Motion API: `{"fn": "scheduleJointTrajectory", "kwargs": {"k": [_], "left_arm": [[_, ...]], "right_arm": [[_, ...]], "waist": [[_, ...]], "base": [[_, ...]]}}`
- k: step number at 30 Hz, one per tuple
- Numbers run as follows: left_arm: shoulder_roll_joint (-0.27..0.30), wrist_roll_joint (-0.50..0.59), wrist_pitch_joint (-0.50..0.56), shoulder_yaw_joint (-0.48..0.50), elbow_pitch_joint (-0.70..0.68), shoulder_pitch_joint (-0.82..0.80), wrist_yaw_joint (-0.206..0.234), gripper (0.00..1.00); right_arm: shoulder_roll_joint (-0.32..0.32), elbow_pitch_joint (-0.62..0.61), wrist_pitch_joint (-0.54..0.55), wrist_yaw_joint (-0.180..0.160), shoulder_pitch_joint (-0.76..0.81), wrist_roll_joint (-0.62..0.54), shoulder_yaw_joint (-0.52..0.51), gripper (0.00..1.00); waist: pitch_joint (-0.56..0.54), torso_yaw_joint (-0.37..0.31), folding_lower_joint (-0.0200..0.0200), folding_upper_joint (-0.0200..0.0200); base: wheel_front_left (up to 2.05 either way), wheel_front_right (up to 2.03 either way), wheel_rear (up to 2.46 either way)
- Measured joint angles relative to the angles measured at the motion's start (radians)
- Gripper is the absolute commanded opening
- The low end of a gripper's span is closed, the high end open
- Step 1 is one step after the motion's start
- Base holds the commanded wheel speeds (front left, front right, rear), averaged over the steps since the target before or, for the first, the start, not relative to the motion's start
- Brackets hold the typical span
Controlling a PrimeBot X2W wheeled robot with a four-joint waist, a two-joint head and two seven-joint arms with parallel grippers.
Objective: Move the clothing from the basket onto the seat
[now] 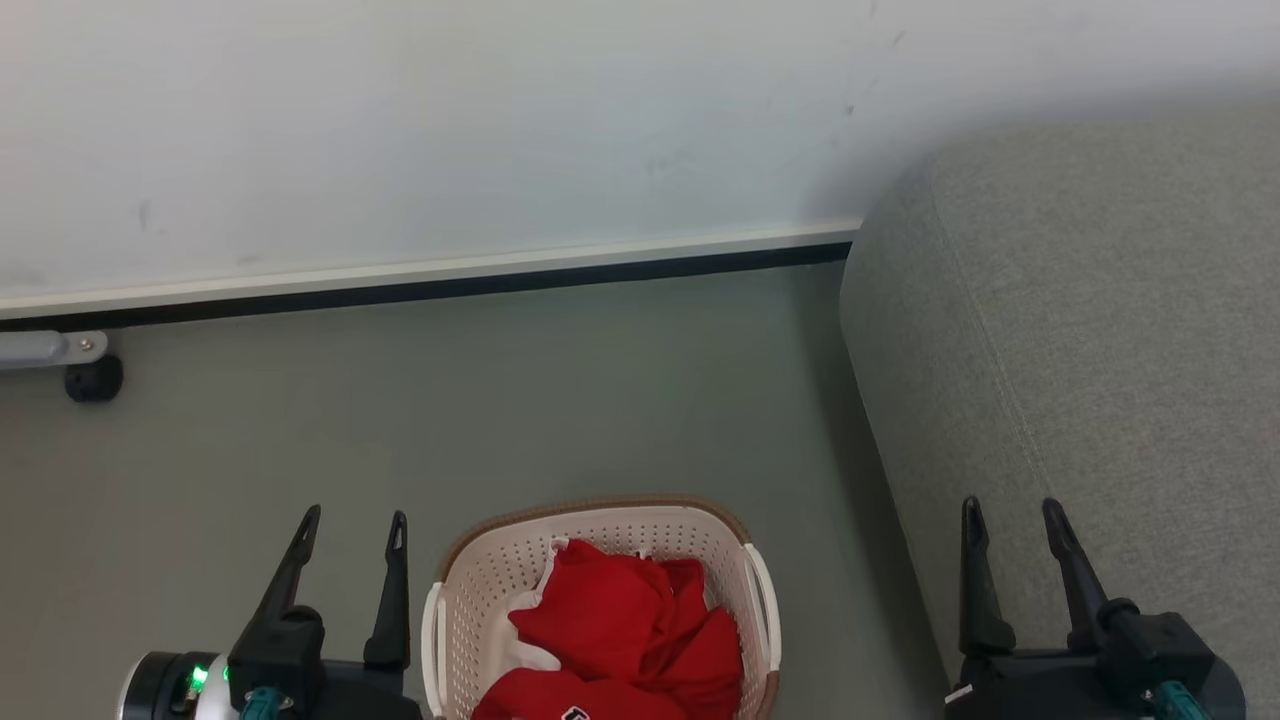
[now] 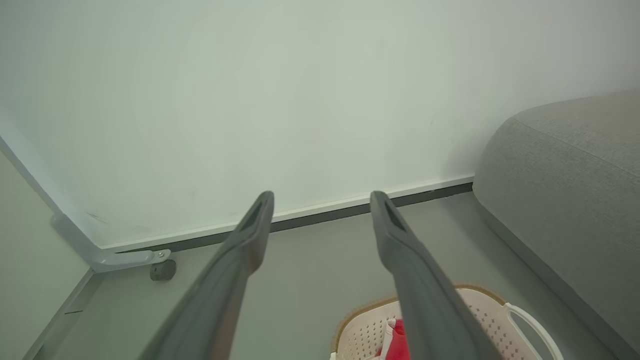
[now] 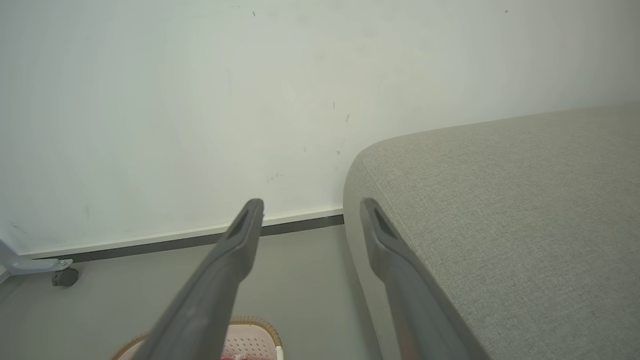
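Note:
The cream basket (image 1: 470, 585) with a brown rim stands on the floor at the bottom middle of the head view, with red clothing (image 1: 620, 630) and a bit of white cloth heaped inside. My left gripper (image 1: 355, 528) hangs open just left of the basket, nothing between its fingers. My right gripper (image 1: 1012, 515) is open over the front edge of the grey seat (image 1: 1100, 350), which lies to the right. In the left wrist view the basket (image 2: 475, 310) and clothing (image 2: 397, 345) peek out behind my left gripper (image 2: 322, 200). The right wrist view shows my right gripper (image 3: 310, 207), the seat (image 3: 500, 200) and the basket rim (image 3: 250, 322).
A white wall (image 1: 450, 130) with a dark skirting strip runs across the back. A grey bracket with a small black caster (image 1: 93, 378) sits at the far left by the wall. Grey floor (image 1: 550, 400) stretches between the basket and the wall.

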Motion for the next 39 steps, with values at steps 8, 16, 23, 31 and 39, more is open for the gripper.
{"fn": "scheduleJointTrajectory", "kwargs": {"k": [8, 16, 23, 31, 39], "left_arm": [[0.006, 0.029, 0.000, -0.037, 0.054, -0.059, -0.032, 1.00], [0.021, 0.053, 0.011, -0.070, 0.129, -0.119, -0.061, 1.00], [0.040, 0.087, 0.032, -0.102, 0.198, -0.185, -0.088, 1.00], [0.075, 0.121, 0.060, -0.124, 0.262, -0.257, -0.114, 1.00], [0.111, 0.161, 0.088, -0.137, 0.310, -0.341, -0.131, 1.00]], "right_arm": [[0.002, -0.027, -0.004, 0.000, -0.070, -0.010, 0.003, 1.00], [0.003, -0.053, -0.007, 0.000, -0.142, -0.019, 0.012, 1.00], [0.005, -0.077, -0.007, 0.000, -0.204, -0.019, 0.026, 1.00], [0.005, -0.108, -0.007, 0.000, -0.268, -0.018, 0.055, 1.00], [0.006, -0.151, -0.007, 0.000, -0.332, 0.029, 0.104, 1.00]], "waist": [[0.096, -0.029, 0.0001, 0.0001], [0.203, -0.076, 0.0002, 0.0001], [0.300, -0.133, 0.0003, 0.0001], [0.415, -0.202, 0.0002, 0.0002], [0.536, -0.262, 0.0002, 0.0002]], "base": [[0.00, 0.00, 0.00], [0.00, 0.00, 0.00], [0.00, 0.00, 0.00], [0.00, 0.00, 0.00], [0.00, 0.00, 0.00]]}}
